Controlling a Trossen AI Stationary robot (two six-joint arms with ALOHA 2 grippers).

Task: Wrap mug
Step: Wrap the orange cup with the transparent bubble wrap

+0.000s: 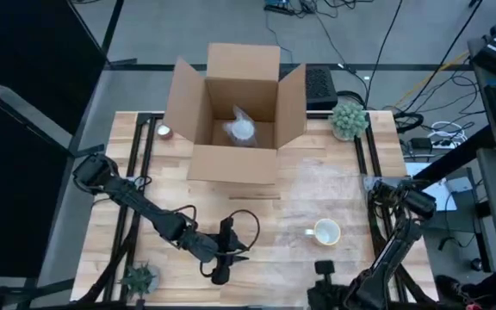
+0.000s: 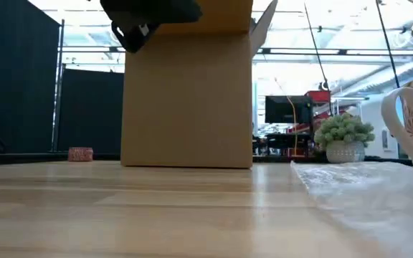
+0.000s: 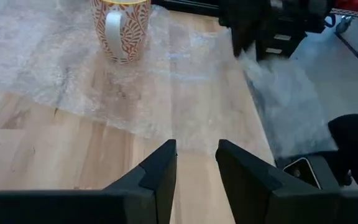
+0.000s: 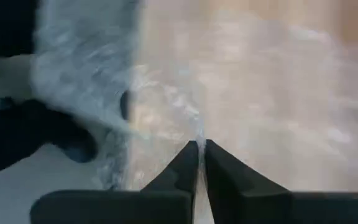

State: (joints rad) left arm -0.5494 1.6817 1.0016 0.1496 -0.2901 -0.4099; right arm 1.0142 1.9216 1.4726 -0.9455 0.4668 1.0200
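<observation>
The mug (image 1: 326,232) stands upright on a clear sheet of bubble wrap (image 1: 317,202) spread over the right half of the bench (image 1: 257,215), and it sits a little way ahead of the right pincer (image 1: 325,269), which is down at the near edge of the bench. From that arm's own camera the two fingers are pressed together on the hem of the wrap, so I'd say it has the edge of the sheet pinched, right where the sheet spills over the bench edge. The left pincer (image 3: 196,165) hovers off to the side of the mug, its fingers parted with nothing between them, pointing across the bare wood toward the sheet's border. The step in hand looks like lifting the near edge and folding it over the mug. To do that well, I'd want the right pincer to raise the hem high enough to clear the rim before carrying it forward, moving slowly so the thin film doesn't slip out or drag the mug along and tip it. The left pincer seems well placed to pin the sheet's side or steady the mug by its handle while the fold goes over. The open cardboard box (image 1: 235,112) waits well beyond both, with something pale already lying inside.
</observation>
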